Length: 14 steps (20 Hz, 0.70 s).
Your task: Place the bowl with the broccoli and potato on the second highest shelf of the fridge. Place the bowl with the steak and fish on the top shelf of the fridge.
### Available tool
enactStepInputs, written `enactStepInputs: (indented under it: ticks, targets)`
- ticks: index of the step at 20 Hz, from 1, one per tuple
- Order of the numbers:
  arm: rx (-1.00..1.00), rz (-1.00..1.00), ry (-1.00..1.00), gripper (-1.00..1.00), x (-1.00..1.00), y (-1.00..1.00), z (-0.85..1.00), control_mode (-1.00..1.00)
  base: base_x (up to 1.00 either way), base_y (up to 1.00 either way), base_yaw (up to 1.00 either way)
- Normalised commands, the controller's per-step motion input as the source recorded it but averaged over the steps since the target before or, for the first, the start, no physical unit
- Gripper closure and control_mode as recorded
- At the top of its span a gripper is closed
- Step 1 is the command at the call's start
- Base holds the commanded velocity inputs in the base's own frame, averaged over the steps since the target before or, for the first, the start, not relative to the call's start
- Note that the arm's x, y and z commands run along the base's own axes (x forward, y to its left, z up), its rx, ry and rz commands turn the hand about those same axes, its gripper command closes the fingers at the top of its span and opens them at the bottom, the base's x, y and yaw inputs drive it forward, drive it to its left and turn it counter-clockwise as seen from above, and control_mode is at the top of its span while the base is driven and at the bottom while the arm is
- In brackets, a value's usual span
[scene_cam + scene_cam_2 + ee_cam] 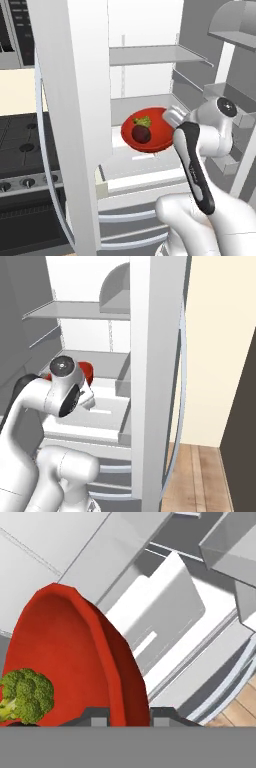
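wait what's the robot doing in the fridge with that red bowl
The white arm is holding a red bowl inside the open fridge, its claw pinched on the bowl's rim. The broccoli and the dark potato sit in the bowl. The bowl is below the grey shelf seen higher up and above the white drawers. Whether it already rests on a surface or hangs just over it cannot be told from these views.
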Motion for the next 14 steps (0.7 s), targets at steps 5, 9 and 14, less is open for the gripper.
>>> enactStepInputs:
  ticks: [5, 9, 14]
  targets:
    - [0.22, -0.28, 0.0, 1.0, 0.99, 0.0, 0.0, -1.0, 0.0, 0.0, 0.0]
    - [0.28, -0.2, 0.03, 1.0, 0.99, 0.0, 0.01, -1.0, 0.0, 0.0, 0.0]
    - [0.07, -0.1, 0.08, 1.0, 0.75, 0.0, 0.03, -1.0, 0.0, 0.0, 0.0]
